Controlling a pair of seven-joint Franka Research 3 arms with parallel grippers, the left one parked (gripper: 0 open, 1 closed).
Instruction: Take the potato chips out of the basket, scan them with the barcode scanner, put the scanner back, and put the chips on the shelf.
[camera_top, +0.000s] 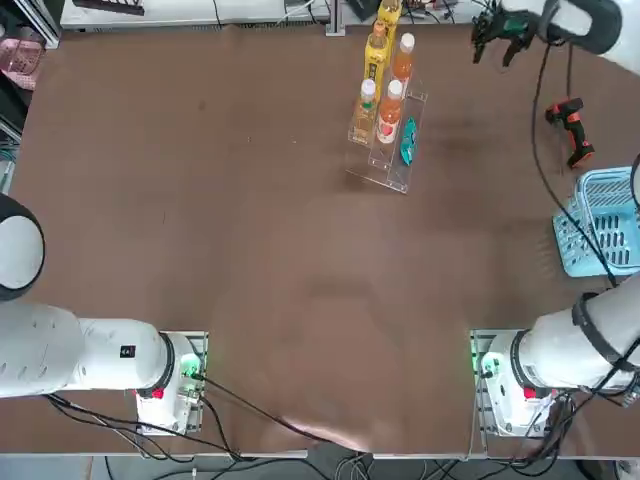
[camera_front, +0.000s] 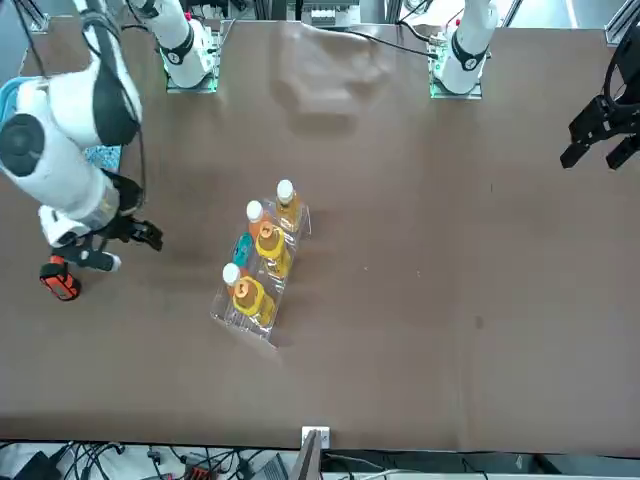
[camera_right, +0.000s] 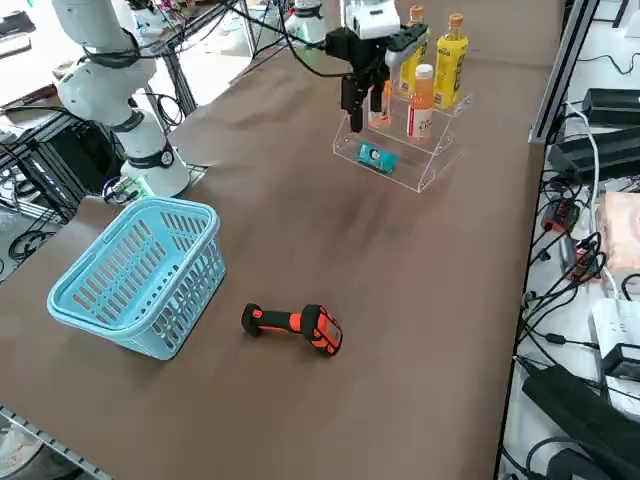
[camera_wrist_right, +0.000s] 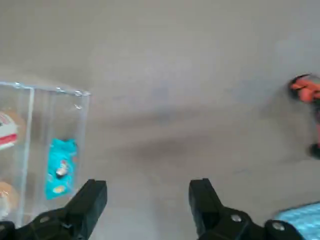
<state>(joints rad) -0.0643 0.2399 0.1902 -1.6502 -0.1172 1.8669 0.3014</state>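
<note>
Chips: the potato chips (camera_right: 377, 156) lie flat on the lowest step of the shelf (camera_right: 425, 170), label up, which looks like their final spot.
Scanner: the barcode scanner (camera_right: 295, 326) lies on its side on the tabletop (camera_right: 300, 230), just beside the basket (camera_right: 140, 272), well apart from the shelf.
Right gripper: the right gripper (camera_right: 358, 97) hangs above the tabletop near the shelf, fingers (camera_wrist_right: 90, 200) apart and empty.
Surroundings: orange and yellow drink bottles (camera_right: 450, 50) fill the upper steps behind the packet.
Obstruction: nothing stands between the gripper and the open tabletop.
</note>
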